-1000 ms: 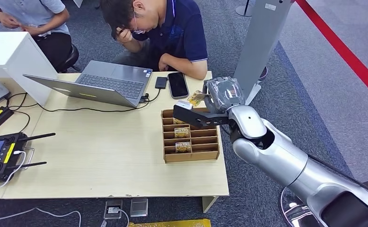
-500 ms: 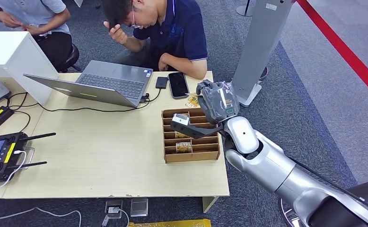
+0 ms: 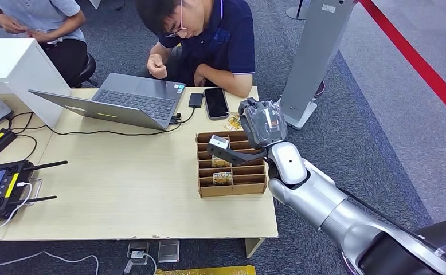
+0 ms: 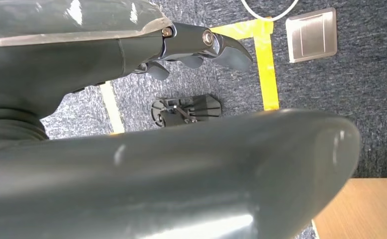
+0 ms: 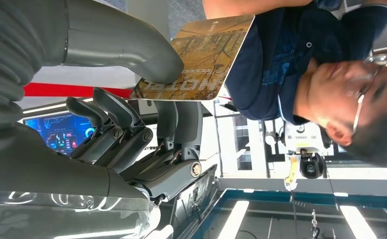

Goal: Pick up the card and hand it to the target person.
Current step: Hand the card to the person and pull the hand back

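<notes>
My right hand (image 3: 261, 121) is raised over the table's far right corner, past the cardboard card holder (image 3: 249, 186). It pinches a brown patterned card (image 3: 233, 122) between the thumb (image 5: 132, 55) and a finger. In the right wrist view the card (image 5: 201, 55) sticks out toward the person in a dark blue shirt (image 5: 276, 64). That person (image 3: 215, 40) sits behind the table, head bent down, one fist raised at the chest. Three more cards (image 3: 222, 170) stand in the holder's slots. My left hand (image 4: 196, 47) hangs over the carpet floor, fingers loosely apart, holding nothing.
An open laptop (image 3: 123, 100), a phone (image 3: 215, 103) and a small black device (image 3: 195, 99) lie in front of the person. A remote controller (image 3: 0, 186) and cables sit at the left edge beside a white box (image 3: 11, 66). A second person (image 3: 43, 20) sits at back left. A grey post (image 3: 318, 51) stands right.
My right hand has drifted left and slightly lower with the card. The seated person has taken a hand off the head and raised the head somewhat.
</notes>
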You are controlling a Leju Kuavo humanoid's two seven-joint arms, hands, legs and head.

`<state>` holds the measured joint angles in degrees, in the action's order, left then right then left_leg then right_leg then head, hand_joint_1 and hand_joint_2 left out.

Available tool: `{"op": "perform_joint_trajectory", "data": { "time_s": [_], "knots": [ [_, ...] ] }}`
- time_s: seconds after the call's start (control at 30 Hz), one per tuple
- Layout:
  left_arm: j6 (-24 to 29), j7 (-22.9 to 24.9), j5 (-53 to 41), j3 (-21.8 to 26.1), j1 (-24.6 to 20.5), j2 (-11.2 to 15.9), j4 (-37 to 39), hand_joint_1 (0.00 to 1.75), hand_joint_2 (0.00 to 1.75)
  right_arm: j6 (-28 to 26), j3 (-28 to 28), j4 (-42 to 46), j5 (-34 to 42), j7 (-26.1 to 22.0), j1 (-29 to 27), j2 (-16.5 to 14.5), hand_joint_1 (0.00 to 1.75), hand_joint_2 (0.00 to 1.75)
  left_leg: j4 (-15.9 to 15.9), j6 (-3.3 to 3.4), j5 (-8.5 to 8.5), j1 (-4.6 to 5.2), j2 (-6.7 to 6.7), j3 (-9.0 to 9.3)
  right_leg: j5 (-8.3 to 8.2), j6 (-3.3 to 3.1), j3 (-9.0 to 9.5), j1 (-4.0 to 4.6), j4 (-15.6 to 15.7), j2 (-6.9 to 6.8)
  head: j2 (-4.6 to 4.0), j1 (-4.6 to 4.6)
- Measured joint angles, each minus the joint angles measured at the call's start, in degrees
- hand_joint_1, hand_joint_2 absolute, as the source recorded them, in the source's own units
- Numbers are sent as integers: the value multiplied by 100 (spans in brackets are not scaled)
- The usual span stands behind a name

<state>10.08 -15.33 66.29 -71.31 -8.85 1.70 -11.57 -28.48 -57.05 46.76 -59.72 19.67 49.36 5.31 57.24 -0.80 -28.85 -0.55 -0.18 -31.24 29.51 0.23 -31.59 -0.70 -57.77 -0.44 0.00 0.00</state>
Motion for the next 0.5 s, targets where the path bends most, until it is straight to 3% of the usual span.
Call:
{"op": "perform_joint_trajectory", "data": {
  "time_s": [0.5],
  "knots": [
    [28,-16,42,7,38,-2,2,0,0,-73,50,-6,52,-18,6,3,175,175,2,0,-1,0,0,-2,1,0,-1,0,-1,0,0,0]
  ]
}}
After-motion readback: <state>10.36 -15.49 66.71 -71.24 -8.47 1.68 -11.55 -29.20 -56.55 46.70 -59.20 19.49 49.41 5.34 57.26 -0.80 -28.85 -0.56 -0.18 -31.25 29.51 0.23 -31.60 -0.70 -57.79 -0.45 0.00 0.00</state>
